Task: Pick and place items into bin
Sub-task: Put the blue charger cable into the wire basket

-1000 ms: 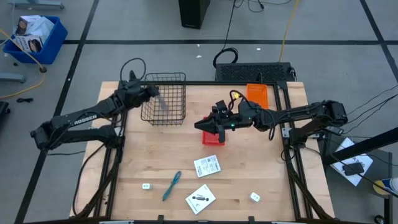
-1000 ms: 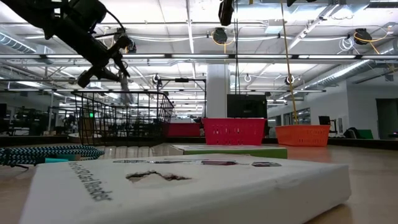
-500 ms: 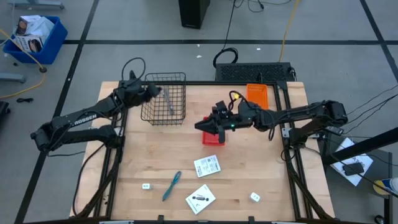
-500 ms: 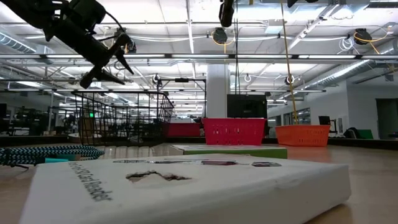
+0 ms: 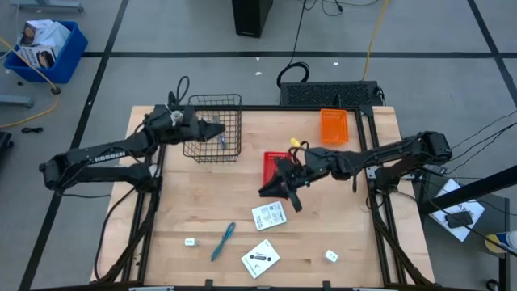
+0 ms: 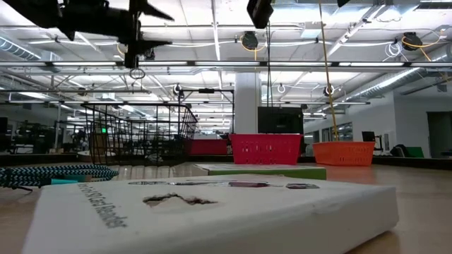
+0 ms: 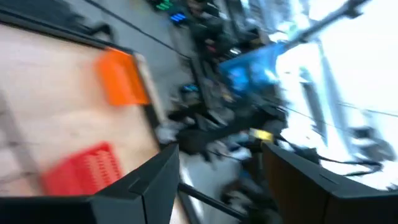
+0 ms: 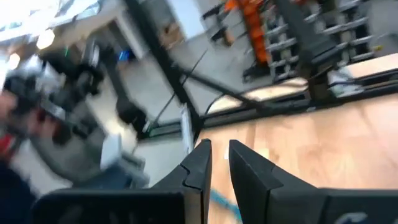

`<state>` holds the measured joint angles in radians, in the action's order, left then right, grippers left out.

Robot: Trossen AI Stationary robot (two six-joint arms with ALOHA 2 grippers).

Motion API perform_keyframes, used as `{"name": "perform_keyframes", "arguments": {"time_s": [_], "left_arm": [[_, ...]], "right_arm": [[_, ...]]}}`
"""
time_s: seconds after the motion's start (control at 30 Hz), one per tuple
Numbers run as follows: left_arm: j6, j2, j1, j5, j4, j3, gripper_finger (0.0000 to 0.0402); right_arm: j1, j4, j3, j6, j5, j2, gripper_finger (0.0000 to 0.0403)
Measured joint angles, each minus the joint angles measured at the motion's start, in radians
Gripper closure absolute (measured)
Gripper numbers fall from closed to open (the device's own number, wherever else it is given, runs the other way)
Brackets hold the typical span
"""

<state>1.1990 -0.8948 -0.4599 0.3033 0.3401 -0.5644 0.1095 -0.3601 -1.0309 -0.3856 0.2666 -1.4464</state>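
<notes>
The main risk sits with the right gripper (image 5: 271,191), which hangs high above the upper white packet (image 5: 270,215) at lower centre of the high view. Its fingers (image 8: 200,163) are nearly clenched with nothing between them. If it drops onto the flat packet that way, it will likely push or skid the packet across the wood instead of getting under an edge. It would have to part its fingers first. The red bin (image 5: 276,166) stands right behind it, and a careless low swing of the arm could nudge it.

The left gripper (image 5: 212,129) is over the wire basket (image 5: 213,129) at upper left, fingers (image 7: 140,190) spread apart and empty. The grey metal tool (image 5: 221,139) lies inside the basket, so this arm could snag the wire rim as it pulls away.

The left arm reaches in from the left edge, extended roughly level. The right arm stretches from the right edge across the table, angled down toward lower centre.

On the table lie the teal bundled cable (image 5: 223,241), the second packet (image 5: 260,259) and two tiny white blocks (image 5: 190,242), (image 5: 331,255). An orange bin (image 5: 334,126) stands at upper right.
</notes>
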Motion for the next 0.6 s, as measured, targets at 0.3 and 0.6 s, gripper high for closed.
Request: {"name": "perform_keyframes", "arguments": {"time_s": [0.3,0.6], "left_arm": [[0.090,0.000,0.173,-0.055,0.214,0.000,0.0169],[0.117,0.046,0.315,-0.062,0.244,-0.001,0.0169]], "right_arm": [[0.009,0.130,0.000,0.106,-0.062,-0.009,0.0296],[0.010,0.214,-0.008,0.149,-0.233,-0.047,0.0206]]}}
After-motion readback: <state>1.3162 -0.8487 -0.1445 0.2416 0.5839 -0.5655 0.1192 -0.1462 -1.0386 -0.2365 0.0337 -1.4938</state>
